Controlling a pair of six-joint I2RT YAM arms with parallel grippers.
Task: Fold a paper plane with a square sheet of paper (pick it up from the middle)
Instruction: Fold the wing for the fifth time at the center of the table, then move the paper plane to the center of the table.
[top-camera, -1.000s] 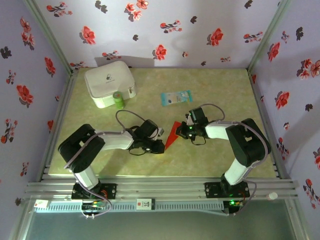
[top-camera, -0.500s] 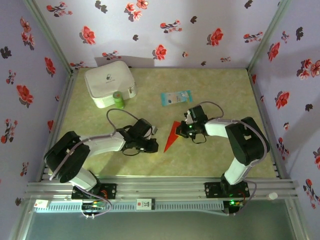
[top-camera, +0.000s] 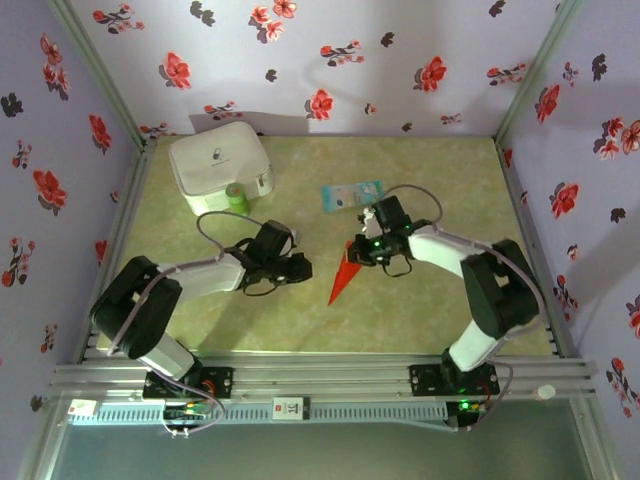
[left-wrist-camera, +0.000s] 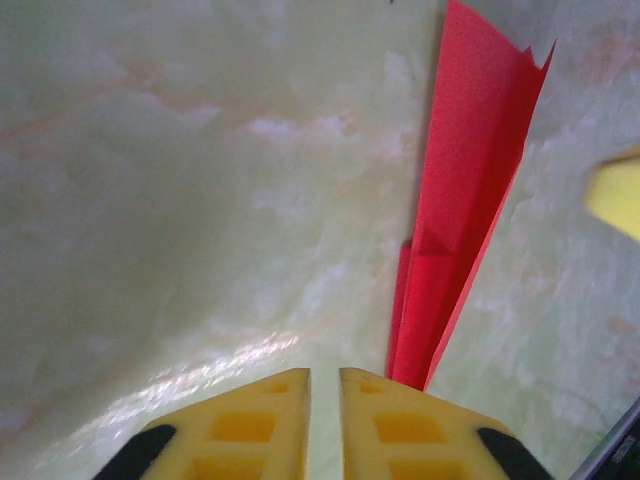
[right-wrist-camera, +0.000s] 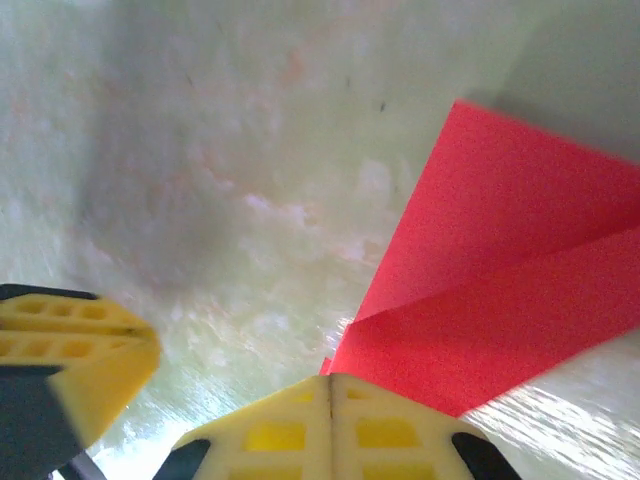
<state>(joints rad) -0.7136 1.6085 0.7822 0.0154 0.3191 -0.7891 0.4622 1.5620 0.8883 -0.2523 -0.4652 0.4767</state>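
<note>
The paper plane (top-camera: 343, 278) is a slim red dart lying flat mid-table, its sharp tip toward the near edge. In the left wrist view the paper plane (left-wrist-camera: 470, 200) runs along the right side, creased down its length. My left gripper (top-camera: 303, 268) sits just left of it, its jaws (left-wrist-camera: 324, 372) parted by a narrow gap with bare table between them. My right gripper (top-camera: 357, 250) is at the dart's wide far end. Its jaws (right-wrist-camera: 331, 378) are pressed together right at the corner of the paper plane (right-wrist-camera: 500, 290); I cannot tell whether paper is pinched.
A white boxy case (top-camera: 218, 165) stands at the back left with a small green bottle (top-camera: 236, 200) beside it. A pale blue packet (top-camera: 352, 194) lies just beyond the right gripper. Floral walls close in three sides.
My left gripper has drawn back to the left, off the dart. The right gripper has risen, and the dart has turned slightly.
</note>
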